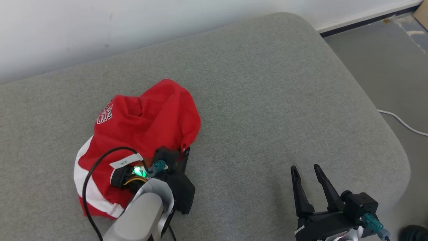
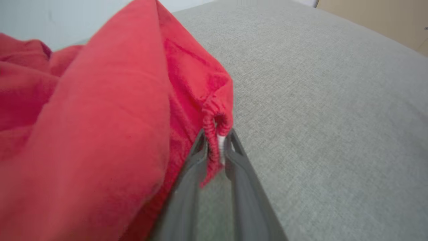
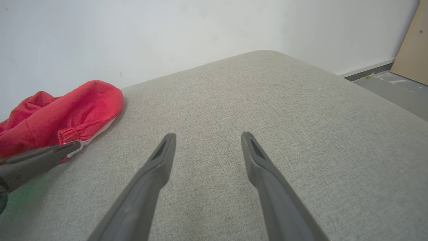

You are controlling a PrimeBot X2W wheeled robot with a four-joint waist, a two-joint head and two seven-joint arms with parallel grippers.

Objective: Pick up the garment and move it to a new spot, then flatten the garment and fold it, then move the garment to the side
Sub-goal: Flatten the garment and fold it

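We see a large grey woven-fabric cushion with rounded corners [image 1: 267, 100], which stands against a plain white wall [image 1: 133, 26]. To its right is a grey floor [image 1: 384, 67], where a thin white cable [image 1: 401, 122] lies. A dark baseboard strip [image 1: 361, 20] runs under the wall, and a beige wooden board [image 3: 409, 43] stands at the far right.

On the left part of the cushion lies the crumpled red fabric garment with white bands [image 1: 147, 120]. White letters [image 1: 105, 115] are printed on its upper left fold, but we cannot read them whole. A small white label [image 1: 125, 161] sits on a black cable over the garment, and its marks are too small to read.

The left gripper [image 2: 216, 140] is clamped on a gathered red hem at the garment's right edge. The right gripper [image 1: 305, 169] hovers over bare cushion, well apart from the garment, with its fingers apart.
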